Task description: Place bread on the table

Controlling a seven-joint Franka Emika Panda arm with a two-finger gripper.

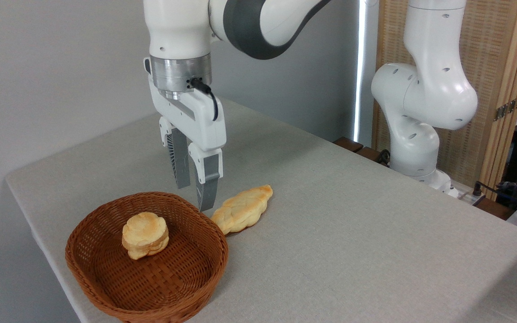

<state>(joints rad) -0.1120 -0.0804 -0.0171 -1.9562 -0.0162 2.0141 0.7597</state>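
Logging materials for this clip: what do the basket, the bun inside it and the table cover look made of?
Basket: brown woven wicker, visible weave. Bun: matte, browned top; real or replica, unclear. Table cover: light grey matte cloth, fine texture.

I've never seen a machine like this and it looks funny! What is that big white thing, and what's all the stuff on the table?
That big white thing is a robot arm. At its end is a claw with two grey fingers, like a pinching hand. The picture comes from one camera standing still beside the large table covered in light grey cloth, looking down at it. On the table sits a brown woven wicker basket. Inside the basket lies a small round bun with a toasted top. Next to the basket, on the cloth, lies a longer leaf-shaped braided loaf. The claw hangs in the air above the basket's far rim, and it holds nothing. Its fingers are wide apart.
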